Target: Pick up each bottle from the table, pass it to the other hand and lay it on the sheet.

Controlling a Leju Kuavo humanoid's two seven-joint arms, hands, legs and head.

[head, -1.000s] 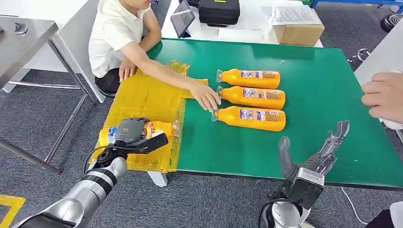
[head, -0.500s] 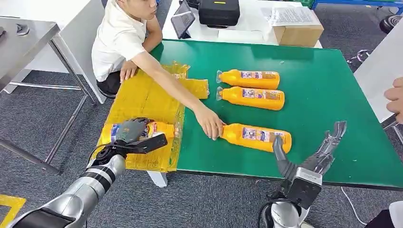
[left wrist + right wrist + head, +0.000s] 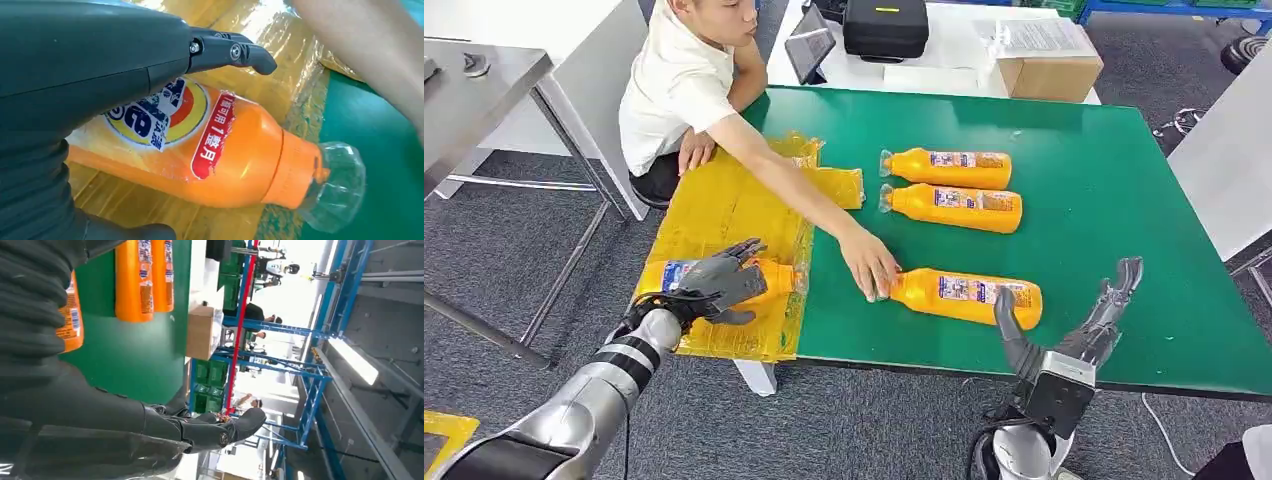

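Left robot hand [image 3: 720,281] lies over an orange bottle [image 3: 769,276] that rests on its side on the yellow sheet [image 3: 724,205] at the near left of the green worktop [image 3: 1104,200]; fingers spread above the label, grip released. Clear cap [image 3: 332,185] points right, at the sheet's edge.

Right robot hand [image 3: 1074,330] hovers at the near edge, fingers apart, holding nothing.

Nearest bottle on the worktop [image 3: 969,296] lies just beyond it; a person's hand [image 3: 869,265] touches its cap end. Two more bottles [image 3: 949,167] [image 3: 954,205] lie side by side farther back.
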